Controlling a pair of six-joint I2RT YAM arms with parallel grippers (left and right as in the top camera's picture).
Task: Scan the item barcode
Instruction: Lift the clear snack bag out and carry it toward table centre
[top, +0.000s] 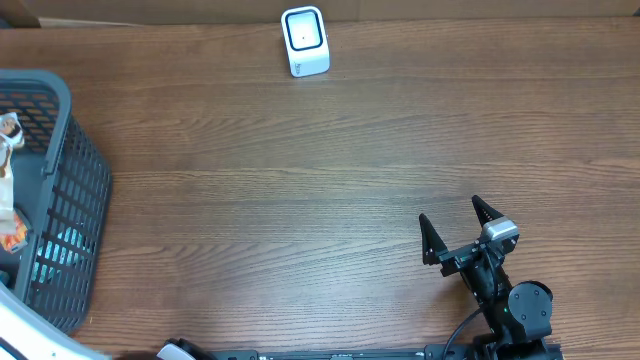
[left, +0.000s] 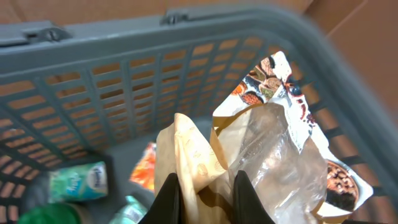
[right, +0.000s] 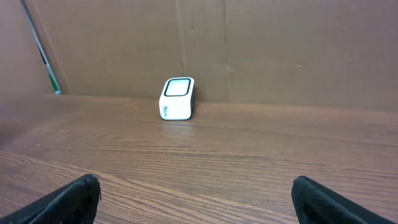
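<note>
In the left wrist view my left gripper (left: 206, 199) is shut on the item (left: 267, 143), a beige and clear plastic snack packet with a printed picture of nuts and dried foods. It is pinched at its crumpled lower edge, inside the grey basket (left: 124, 37). No barcode shows on it. From overhead only a corner of the packet (top: 8, 140) shows in the basket (top: 70, 170) at the far left. The white scanner (top: 305, 40) stands at the back middle of the table, also ahead in the right wrist view as the scanner (right: 178, 98). My right gripper (top: 462, 232) rests open at the front right, nothing between its fingers.
Other goods lie in the basket under the packet: a green and white pack (left: 78, 182) and an orange pack (left: 144, 168). A brown cardboard wall (right: 249, 43) runs behind the scanner. Wooden tabletop (top: 300, 200) lies between basket, scanner and right arm.
</note>
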